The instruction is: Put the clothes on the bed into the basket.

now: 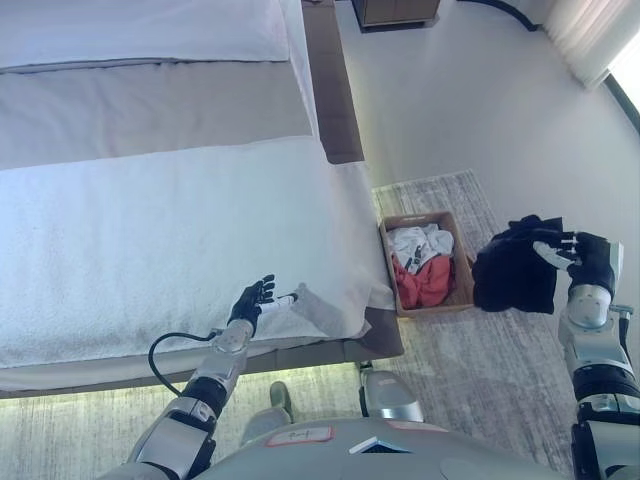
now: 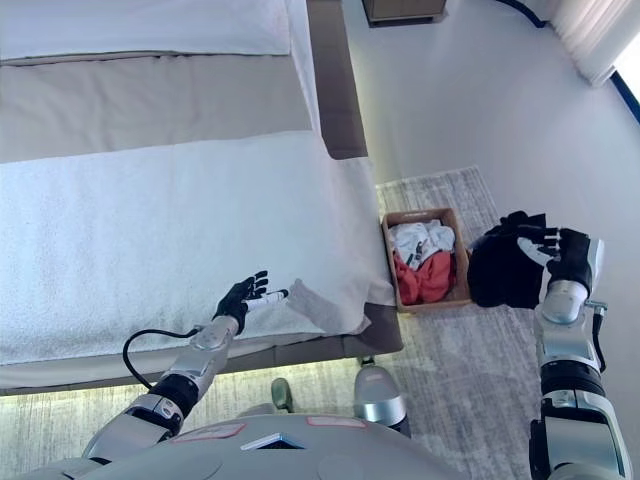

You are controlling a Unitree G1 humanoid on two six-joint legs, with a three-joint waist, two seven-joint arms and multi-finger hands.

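Note:
My right hand [image 1: 582, 256] is shut on a black garment [image 1: 515, 268] and holds it in the air just right of the basket. The brown basket [image 1: 462, 262] stands on the rug beside the bed and holds white and red clothes [image 1: 421, 264]. My left hand [image 1: 253, 299] is open, fingers spread, held in the air above the white blanket near the bed's [image 1: 150, 230] front edge. I see no other clothes on the bed.
A grey rug [image 1: 480, 350] lies under the basket. A dark piece of furniture [image 1: 396, 12] stands at the far wall. A curtain [image 1: 590, 35] hangs at the top right. A pillow [image 1: 140, 30] lies at the head of the bed.

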